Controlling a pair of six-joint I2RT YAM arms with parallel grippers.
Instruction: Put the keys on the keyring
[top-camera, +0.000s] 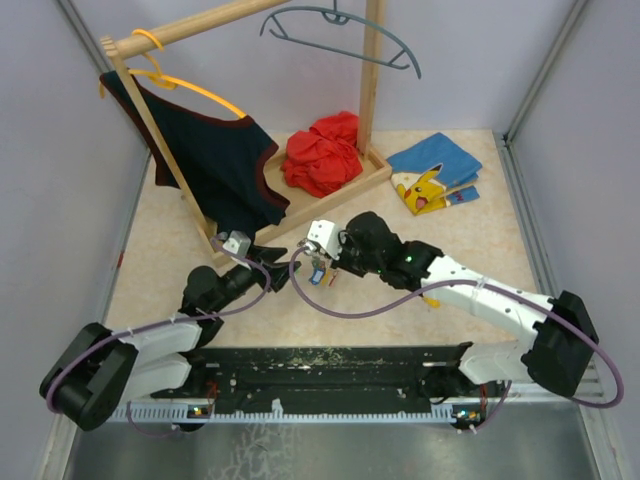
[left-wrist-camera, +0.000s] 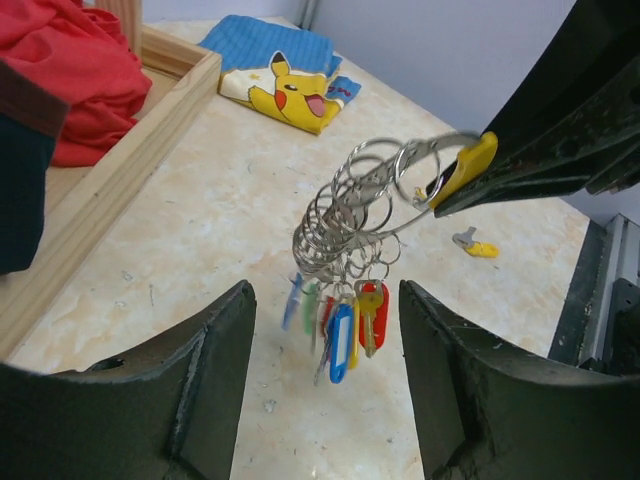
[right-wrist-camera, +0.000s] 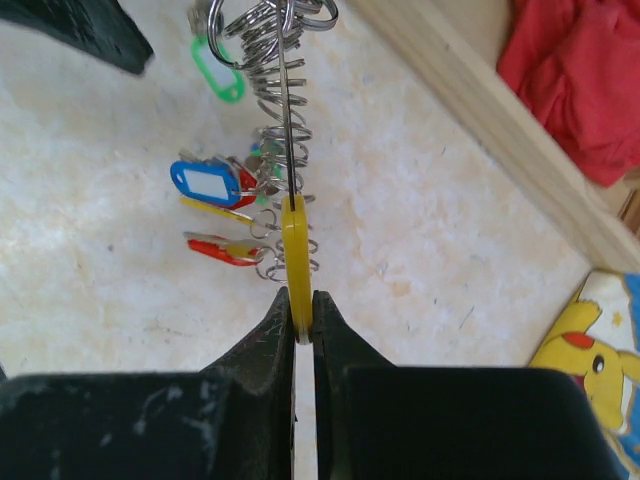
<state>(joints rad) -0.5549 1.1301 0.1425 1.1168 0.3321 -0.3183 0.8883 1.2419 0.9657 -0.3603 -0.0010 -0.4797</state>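
The keyring (left-wrist-camera: 425, 150) is a thin silvery wire with a yellow curved piece (right-wrist-camera: 294, 255). My right gripper (right-wrist-camera: 298, 300) is shut on that yellow piece and holds the ring above the table (top-camera: 325, 262). Several keys (left-wrist-camera: 345, 320) with blue, green, red and yellow tags hang from it on small split rings. They also show in the right wrist view (right-wrist-camera: 215, 190) and the top view (top-camera: 318, 275). My left gripper (left-wrist-camera: 325, 288) is open and empty. Its fingers (left-wrist-camera: 200, 390) point at the hanging keys without touching them. It sits just left of the bunch (top-camera: 288, 270).
A small lone yellow piece (left-wrist-camera: 475, 245) lies on the table right of the ring (top-camera: 432, 300). Behind stands a wooden rack (top-camera: 300, 215) with a red cloth (top-camera: 322, 152), a dark top on an orange hanger (top-camera: 215, 165) and a grey hanger (top-camera: 345, 40). A Pikachu cloth (top-camera: 435, 172) lies back right.
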